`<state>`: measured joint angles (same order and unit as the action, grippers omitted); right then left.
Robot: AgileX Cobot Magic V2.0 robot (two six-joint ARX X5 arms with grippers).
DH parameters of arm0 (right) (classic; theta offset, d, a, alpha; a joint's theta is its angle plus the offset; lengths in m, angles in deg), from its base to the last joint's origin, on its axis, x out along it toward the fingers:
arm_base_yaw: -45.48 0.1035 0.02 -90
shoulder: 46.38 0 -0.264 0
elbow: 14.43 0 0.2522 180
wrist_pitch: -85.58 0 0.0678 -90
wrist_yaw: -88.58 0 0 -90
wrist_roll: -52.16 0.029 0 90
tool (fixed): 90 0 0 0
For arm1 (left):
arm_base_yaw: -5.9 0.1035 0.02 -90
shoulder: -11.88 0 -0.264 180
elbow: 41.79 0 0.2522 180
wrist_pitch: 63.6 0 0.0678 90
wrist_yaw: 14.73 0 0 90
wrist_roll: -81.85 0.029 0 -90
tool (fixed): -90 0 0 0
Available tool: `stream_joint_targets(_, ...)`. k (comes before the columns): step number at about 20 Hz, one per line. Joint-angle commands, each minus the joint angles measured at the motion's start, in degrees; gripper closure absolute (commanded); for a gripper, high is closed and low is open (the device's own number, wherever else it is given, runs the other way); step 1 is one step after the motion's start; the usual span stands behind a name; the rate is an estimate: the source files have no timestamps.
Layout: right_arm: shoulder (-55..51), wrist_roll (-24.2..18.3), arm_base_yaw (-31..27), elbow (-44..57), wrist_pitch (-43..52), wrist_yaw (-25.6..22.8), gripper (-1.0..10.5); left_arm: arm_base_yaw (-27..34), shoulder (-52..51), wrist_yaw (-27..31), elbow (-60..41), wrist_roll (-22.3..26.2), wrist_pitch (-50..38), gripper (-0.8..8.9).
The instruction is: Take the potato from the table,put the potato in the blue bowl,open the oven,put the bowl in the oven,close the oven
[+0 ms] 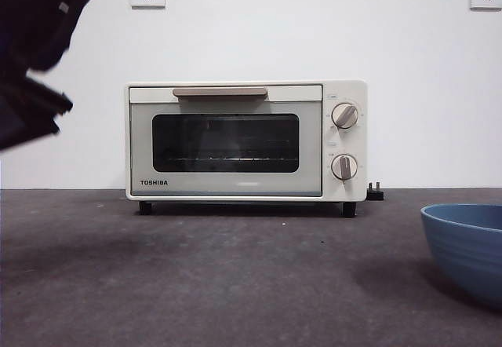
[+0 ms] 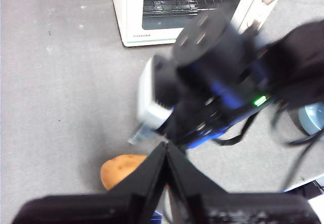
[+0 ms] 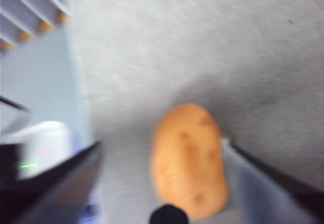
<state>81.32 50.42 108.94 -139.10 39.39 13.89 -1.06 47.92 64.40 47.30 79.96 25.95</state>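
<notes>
Sitting on the table (image 1: 196, 276): the potato (image 3: 188, 160), lying below the spread fingers of the right gripper (image 3: 162, 183), which are still above the table and not yet around it. Nothing being pinched yet. Also showing in the left wrist view as an orange-brown lump (image 2: 121, 169) on the grey surface, partly hidden behind the left gripper (image 2: 166, 148), with the right arm (image 2: 212, 82) hanging over it, blurred.

Keeping its fingers pressed together into a point, holding nothing: the left gripper, hovering above the table near the potato.

Standing at the back of the table against the white wall (image 1: 408, 64): the oven (image 1: 245, 139), door closed, handle (image 1: 220, 92) across the top of the door, two knobs (image 1: 344, 115) on its side panel.

Resting near the front edge, apart from the oven: the blue bowl (image 1: 467, 245), only partly in frame, empty as far as visible. Looming dark at the upper corner of the front view: an arm (image 1: 31, 56), impossible to say which.
</notes>
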Motion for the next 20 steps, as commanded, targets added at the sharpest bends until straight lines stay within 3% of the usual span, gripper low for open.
stream_joint_targets(1,2.6,-2.1,0.3,0.0,2.7,-1.9,0.9,-0.2,-0.2,-0.3,0.2,-1.4,-0.2,8.19)
stream_joint_targets(4,4.6,-3.9,0.3,0.0,4.3,-1.9,0.9,-0.2,-0.1,-3.0,0.2,-2.0,-0.2,8.19)
stream_joint_targets(11,9.0,-4.5,0.7,0.0,2.6,-1.5,1.2,-0.2,0.0,-3.1,0.2,-2.4,-0.2,8.19)
stream_joint_targets(13,9.4,-3.7,0.8,0.0,0.8,-2.1,4.3,-0.2,0.1,-3.1,0.2,-2.4,-0.2,8.19)
stream_joint_targets(15,9.8,-2.4,1.1,0.0,-0.7,-1.9,8.6,-0.2,0.2,-3.0,0.2,-2.4,-0.3,8.19)
stream_joint_targets(16,9.8,-0.9,1.1,0.0,-0.6,-1.8,9.5,-0.2,0.2,-3.0,0.2,-2.4,-0.3,8.19)
stream_joint_targets(20,7.7,2.2,0.6,-0.2,-2.2,-1.9,9.5,-0.2,0.2,-3.0,0.2,-2.4,-0.2,8.19)
